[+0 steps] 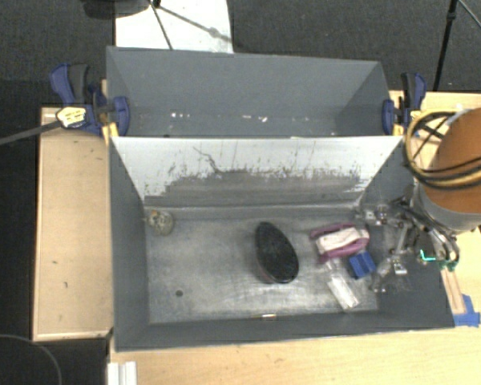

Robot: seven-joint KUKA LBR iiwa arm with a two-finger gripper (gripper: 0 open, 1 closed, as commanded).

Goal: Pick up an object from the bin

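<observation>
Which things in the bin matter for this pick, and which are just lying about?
In play: tool; close by it, small blue piece, purple-and-white packet, clear wrapped piece.
Lying about: black oval thing in the middle; small grey ball at the far left.

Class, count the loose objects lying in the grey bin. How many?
5: a small round thing far left, a black oval mid-floor, and a pink-white packet, blue piece and clear wrapper clustered right beside the claw, which may hide more.
</observation>
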